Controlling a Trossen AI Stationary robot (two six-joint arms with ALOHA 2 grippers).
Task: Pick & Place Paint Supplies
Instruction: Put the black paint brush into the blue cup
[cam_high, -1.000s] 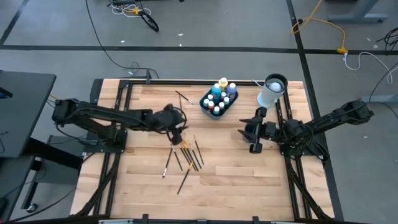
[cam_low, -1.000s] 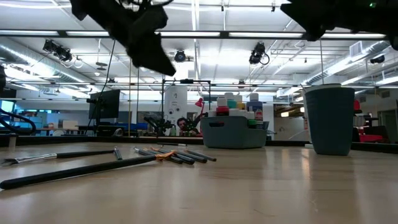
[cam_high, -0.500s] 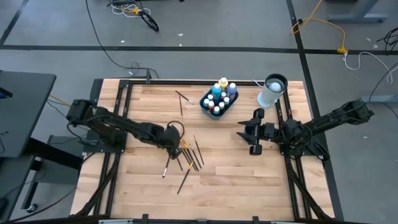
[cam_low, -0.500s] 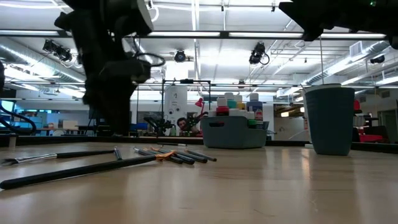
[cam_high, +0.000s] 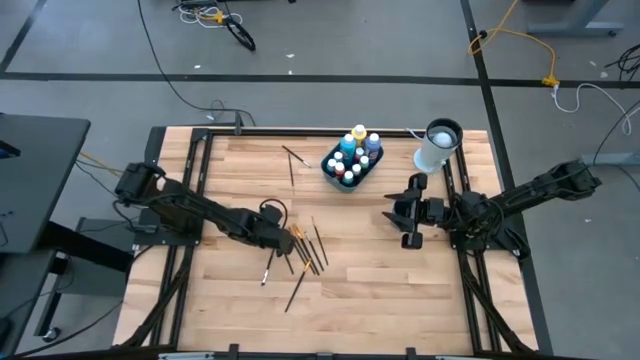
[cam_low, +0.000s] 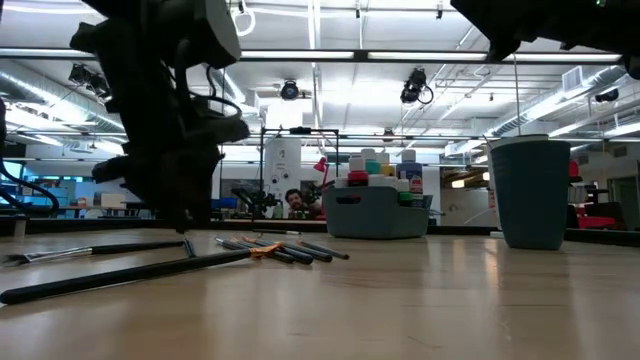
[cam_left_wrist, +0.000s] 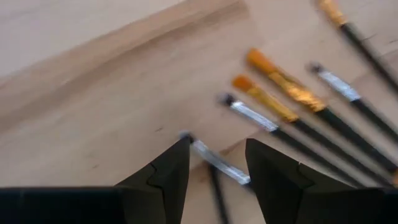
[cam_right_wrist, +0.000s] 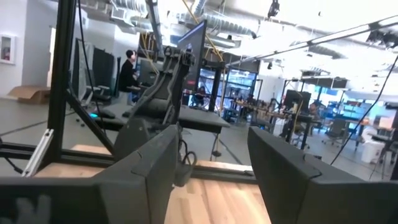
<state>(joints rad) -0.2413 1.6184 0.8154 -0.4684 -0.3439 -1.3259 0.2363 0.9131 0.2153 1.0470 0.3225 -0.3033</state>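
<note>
A wooden tabletop (cam_high: 360, 270) in an open workshop carries a grey bin (cam_high: 352, 166) at 12 o'clock, packed with upright paint bottles (cam_high: 349, 153) in blue, yellow, red and other colours, capped white. A white cylinder (cam_high: 436, 146) stands at 1 o'clock. Thin dark brushes (cam_high: 308, 250) lie scattered at centre, where the left pincer (cam_high: 284, 238) hovers, fingers parted astride a silver-ferruled brush (cam_left_wrist: 219, 163). The right pincer (cam_high: 405, 213) waits at 3 o'clock, open.

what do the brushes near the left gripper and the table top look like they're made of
Brushes: dark, smooth handles, probably painted wood or plastic; bright silver and gold ferrules that shine like metal; orange tips on two look like synthetic bristle, though that is unsure. Table: pale wood planks with visible grain and seams, matte finish, likely butcher block.
</note>
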